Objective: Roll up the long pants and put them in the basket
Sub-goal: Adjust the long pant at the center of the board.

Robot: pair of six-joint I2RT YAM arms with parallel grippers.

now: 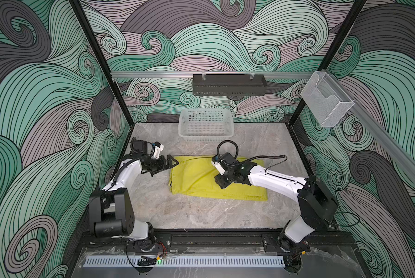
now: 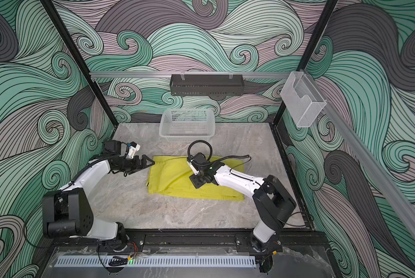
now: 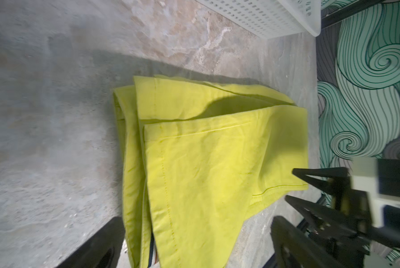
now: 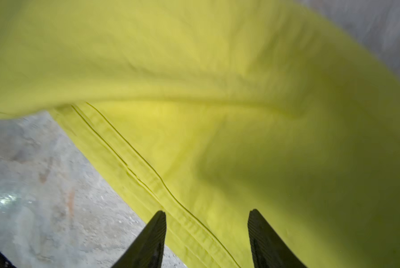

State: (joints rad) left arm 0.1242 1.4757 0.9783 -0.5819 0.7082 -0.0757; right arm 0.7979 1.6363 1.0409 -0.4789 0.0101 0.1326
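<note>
Centre frame, on the counter (image 1: 201, 216): pants (image 1: 194, 178) folded flat, likely ready for rolling. Right hand (image 4: 207, 212) low over the middle, fingers apart, gripping nothing. Left hand (image 1: 165, 168) wide open at the left edge, probably to start the roll.

place: robot lab cell | signs: swirl-printed walls (image 1: 38, 101), black frame post (image 1: 96, 48), aluminium rail (image 1: 153, 74)

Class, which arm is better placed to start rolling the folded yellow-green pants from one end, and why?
Probably left: the left pincer, open, is at the long pants' short end; the right pincer hangs over their middle.
</note>
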